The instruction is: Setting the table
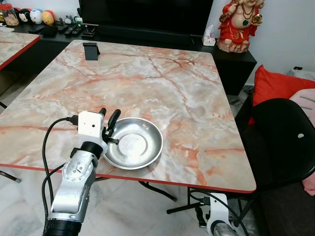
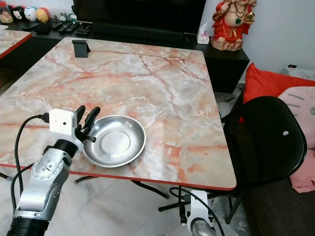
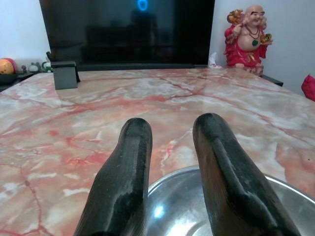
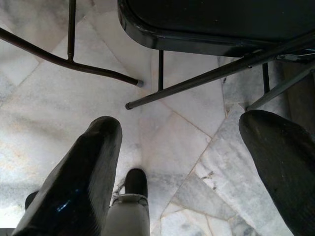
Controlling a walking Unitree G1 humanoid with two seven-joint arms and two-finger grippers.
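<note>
Left eye view gives us the steel bowl [image 1: 133, 143] sitting on the marble-patterned table [image 1: 162, 83] close to its near red edge, with our left gripper [image 1: 109, 119] above the bowl's left rim. Its two black fingers stand a little apart and clasp nothing; in the left wrist view they reach over the rim, with bare table ahead between them. We judge the bowl is either just set down or about to be taken, and cannot tell which. To do the step well, we would keep the fingers above the rim and avoid nudging the bowl, since polished metal on this glossy top will probably slide easily, and the edge is near. Our right gripper [image 4: 187, 162] hangs idle beside the table, fingers spread wide over the pale tiled floor [image 4: 59, 103]. Across the table stands a small dark stand [image 1: 91, 50]. Beyond it are a black television cabinet and a red figurine [image 1: 239, 24], and a black chair [image 1: 278, 135] waits at the right side.
</note>
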